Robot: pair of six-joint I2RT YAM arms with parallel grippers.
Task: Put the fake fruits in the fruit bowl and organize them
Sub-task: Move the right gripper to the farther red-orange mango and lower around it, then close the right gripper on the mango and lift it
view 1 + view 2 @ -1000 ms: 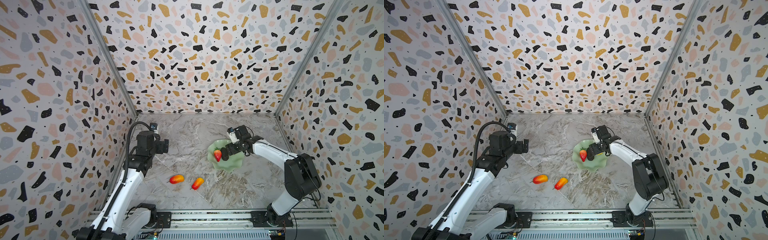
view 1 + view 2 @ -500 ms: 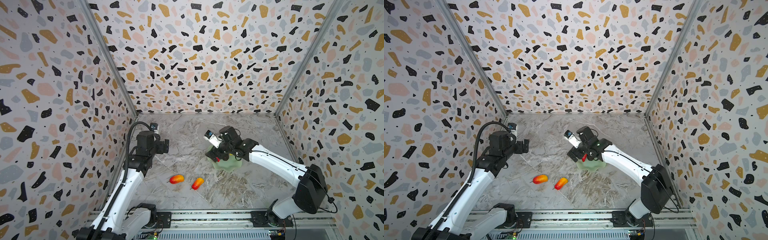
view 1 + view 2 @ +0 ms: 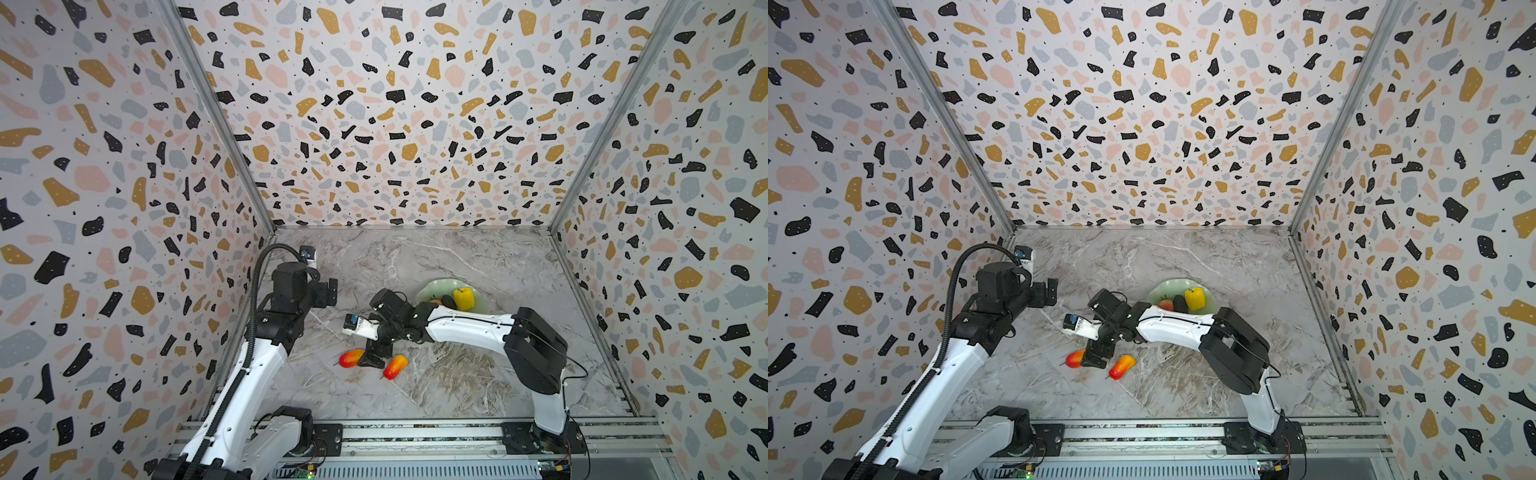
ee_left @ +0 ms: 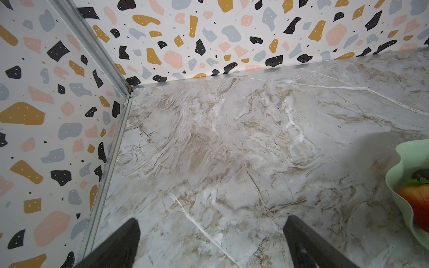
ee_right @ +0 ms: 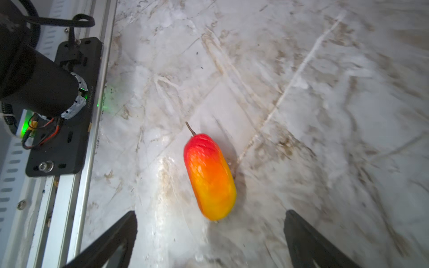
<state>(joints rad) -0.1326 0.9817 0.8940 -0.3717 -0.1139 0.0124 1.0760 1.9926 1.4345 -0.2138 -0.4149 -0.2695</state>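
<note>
Mango-like fruit (image 5: 209, 176) lies on the marble table (image 5: 301, 92) just ahead of the right gripper (image 3: 375, 358), jaws spread wide; left gripper (image 4: 212, 218) likewise spread, empty.

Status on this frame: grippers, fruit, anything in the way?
Left gripper open, over bare table. Right gripper open, between two mangoes on table. Strawberry, avocado, yellow fruit in bowl. Nothing blocking.

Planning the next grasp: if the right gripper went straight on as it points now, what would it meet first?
Probably the red-orange mango lying on the marble tabletop, centred ahead of the open right gripper; depth is unclear, so the tabletop before it could come first.
</note>
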